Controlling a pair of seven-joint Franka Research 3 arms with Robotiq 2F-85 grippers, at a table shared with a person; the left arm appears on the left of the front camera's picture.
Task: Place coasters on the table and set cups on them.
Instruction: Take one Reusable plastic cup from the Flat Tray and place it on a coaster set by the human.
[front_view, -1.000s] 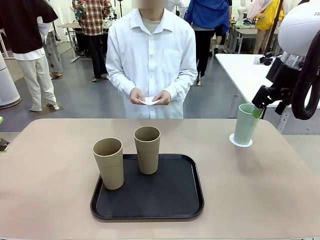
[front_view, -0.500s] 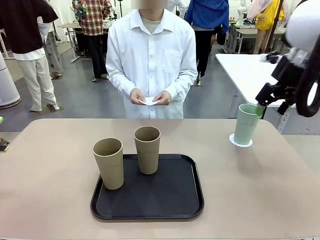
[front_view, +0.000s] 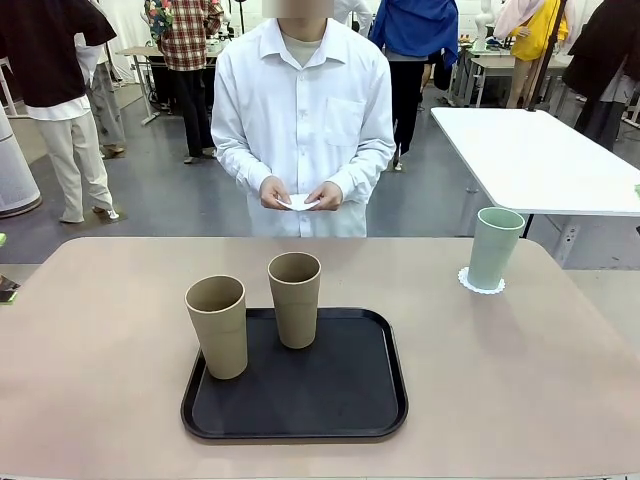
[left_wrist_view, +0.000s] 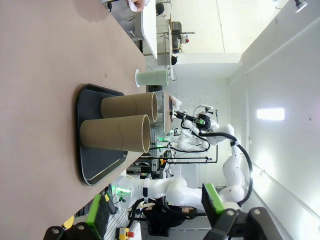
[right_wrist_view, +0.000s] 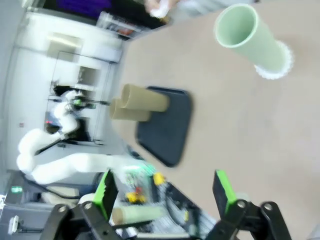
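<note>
Table (front_view: 90, 330): mostly bare. Person (front_view: 300, 110) stands at the far side with white paper (front_view: 298, 203) in both hands (front_view: 274, 192). Probably the remaining coasters, can't tell how many. Black tray (front_view: 345, 395) sits mid-table on my side, carrying the left tan cup (front_view: 218, 325) and the right tan cup (front_view: 295, 298), both upright, no coasters under them. Green cup (front_view: 494, 248) stands upright at the far right of the table on a lacy coaster (front_view: 466, 280), so I read one set of three as done. Left to do: two coasters down, then both tan cups off the tray onto them. My left claw (left_wrist_view: 156, 210) has jaws spread wide and empty, looking across at the tray. My right claw (right_wrist_view: 164, 195) is also spread and empty, up above the table and well clear of the green cup.
</note>
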